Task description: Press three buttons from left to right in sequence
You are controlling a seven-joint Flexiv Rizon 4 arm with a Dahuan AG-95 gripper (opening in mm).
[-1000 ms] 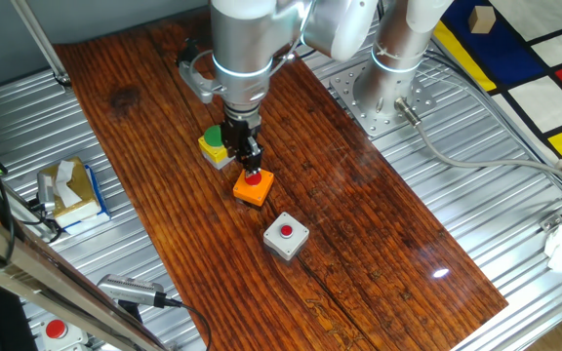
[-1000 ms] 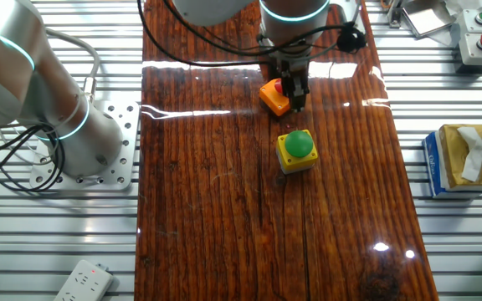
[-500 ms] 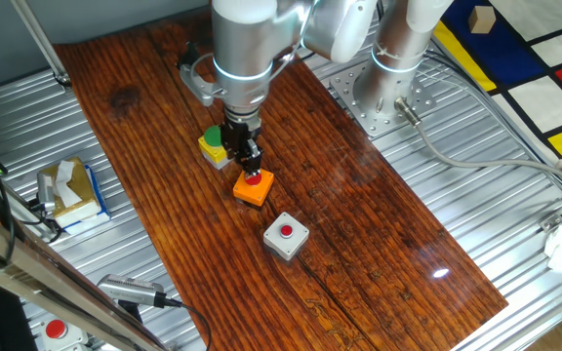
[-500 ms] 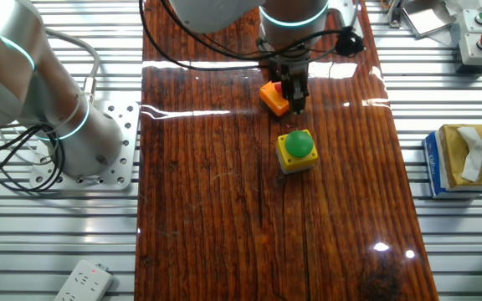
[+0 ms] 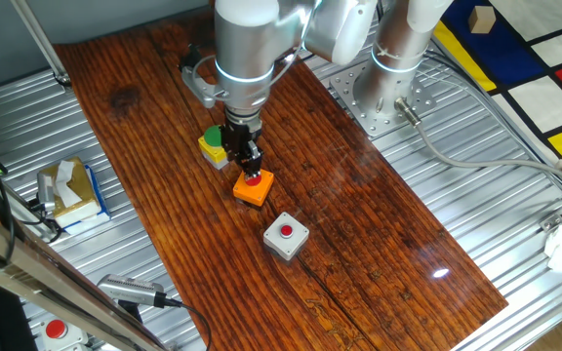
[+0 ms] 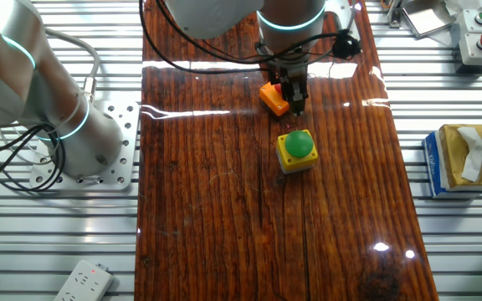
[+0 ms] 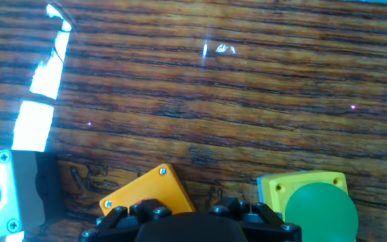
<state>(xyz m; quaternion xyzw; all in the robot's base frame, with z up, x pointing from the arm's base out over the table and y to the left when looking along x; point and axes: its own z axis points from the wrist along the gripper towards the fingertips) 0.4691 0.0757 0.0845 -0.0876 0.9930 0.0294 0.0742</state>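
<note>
My gripper (image 5: 252, 174) hangs straight down over the orange box (image 5: 253, 188), tips at its round red button (image 5: 253, 179); can't tell if my fingers are apart or together, no view shows a gap or contact btwn them.

3 small square boxes sit in a diagonal row on the dark, glossy wood-grain board (image 5: 349, 214): yellow box w/ domed green button (image 5: 214, 144), the orange 1, then the grey box (image 5: 286, 237) w/ flat red button, set apart from the orange 1. Board lies on ribbed aluminium table (image 5: 476, 185).

The other fixed view shows the green dome (image 6: 296, 145) in full & most of the orange box (image 6: 274, 98) beside my black fingers (image 6: 294, 94); grey box hidden behind the arm there. Hand view: black knuckle hardware (image 7: 190, 222) fills the bottom edge, orange lid w/ corner screws (image 7: 150, 195) just ahead, yellow box (image 7: 308, 205) at right, grey box edge (image 7: 5, 195) at left. Tissue box (image 5: 69, 190) sits off the board.
</note>
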